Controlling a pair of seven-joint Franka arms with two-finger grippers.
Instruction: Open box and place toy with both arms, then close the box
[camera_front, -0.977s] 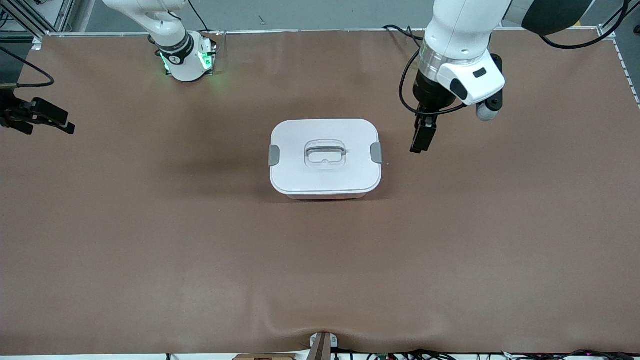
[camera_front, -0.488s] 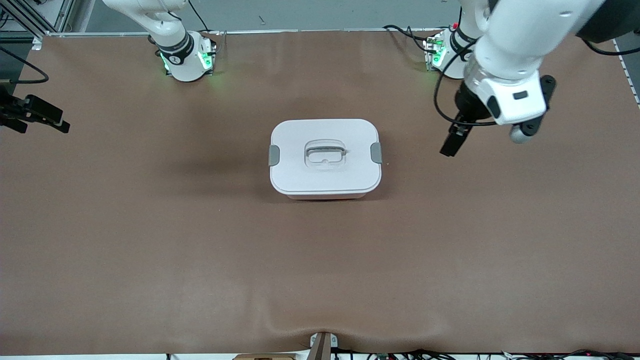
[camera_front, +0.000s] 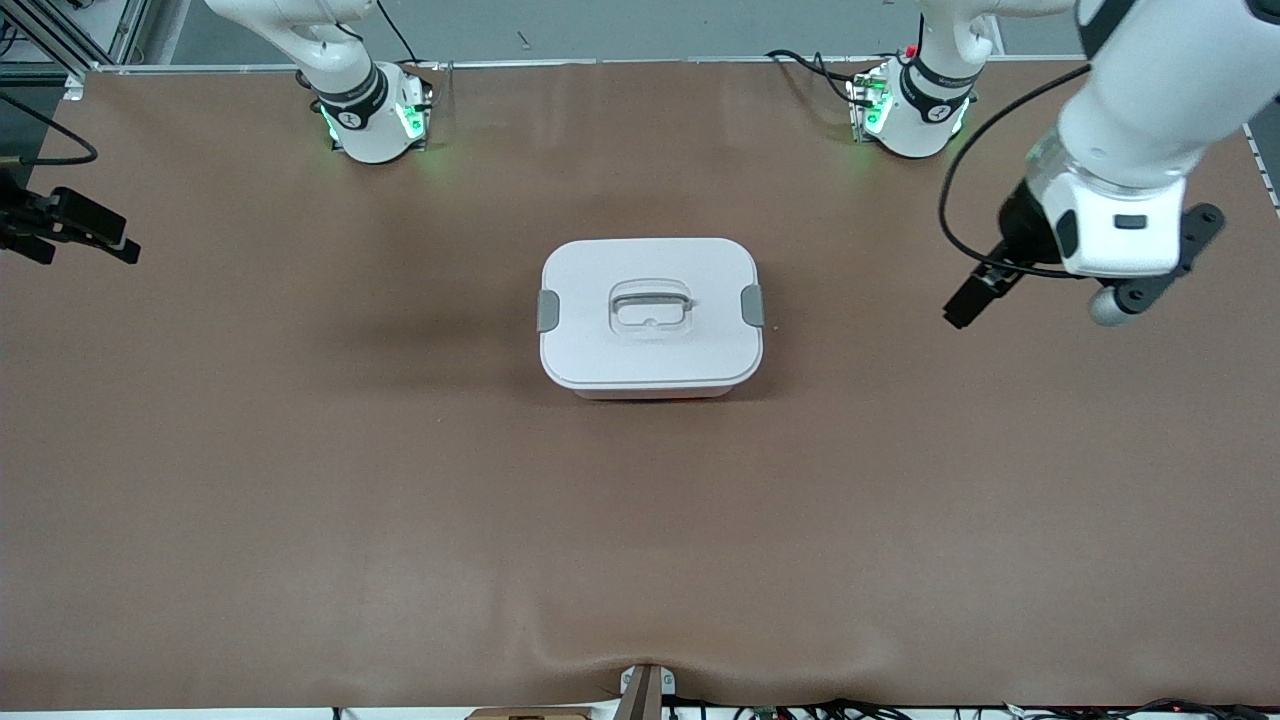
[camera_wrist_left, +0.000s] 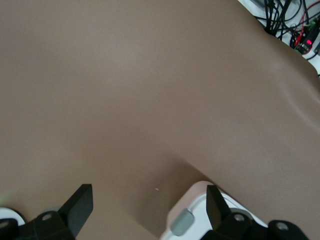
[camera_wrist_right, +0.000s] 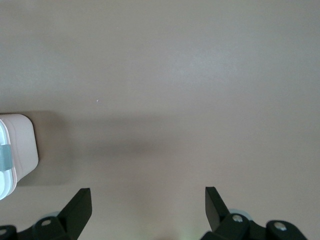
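Box (camera_front: 650, 318) sitting mid-table on the brown mat (camera_front: 400, 500), white lid (camera_front: 650, 345) on, both grey clips (camera_front: 548, 311) down at the two short ends, handle (camera_front: 650, 300) lying flat in its recess. No toy visible in any view. Left gripper (camera_front: 972, 298) up over bare mat toward the left arm's end of the table, well apart from the box, fingers (camera_wrist_left: 80, 205) spread wide, nothing between them; box corner and one clip just visible in left wrist view. Right gripper (camera_front: 85, 232) at the edge of the front view over the right arm's end of the table, fingers (camera_wrist_right: 80, 205) likewise wide apart and empty, box edge (camera_wrist_right: 17, 150) showing in right wrist view.
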